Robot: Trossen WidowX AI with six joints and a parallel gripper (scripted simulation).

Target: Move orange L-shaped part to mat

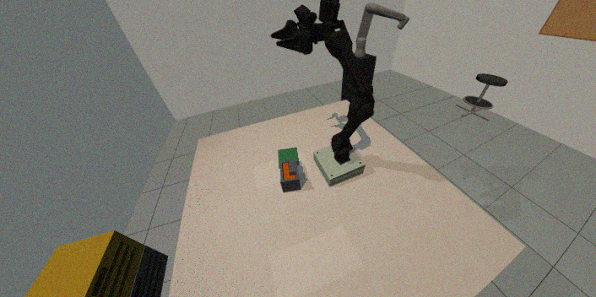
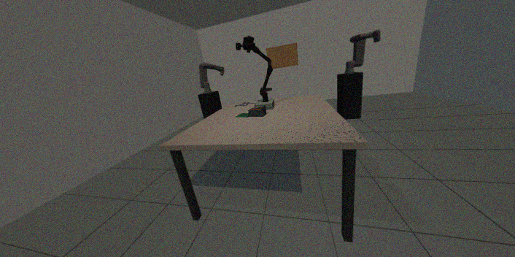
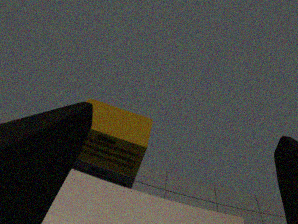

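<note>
The orange L-shaped part (image 1: 289, 170) lies flush in the pocket of the grey tray (image 1: 291, 183) (image 2: 257, 112) on the table. The green mat (image 1: 288, 154) (image 2: 241, 114) lies right beside the tray, on its far side in the top view. My gripper (image 1: 282, 39) (image 2: 238, 46) is open and empty, raised high above the table and well away from the tray, pointing outward. In the wrist view only the two dark fingers show at the left and right edges, with the table corner, the yellow and black cabinet and the wall between them; the part is not in that view.
The arm's pale base plate (image 1: 339, 166) stands next to the tray. A yellow and black cabinet (image 1: 94, 267) (image 3: 116, 132) stands off the table's corner. Two grey arms on black pedestals (image 2: 349, 94) (image 2: 209, 103) stand beyond the table. A stool (image 1: 483, 92) is on the floor.
</note>
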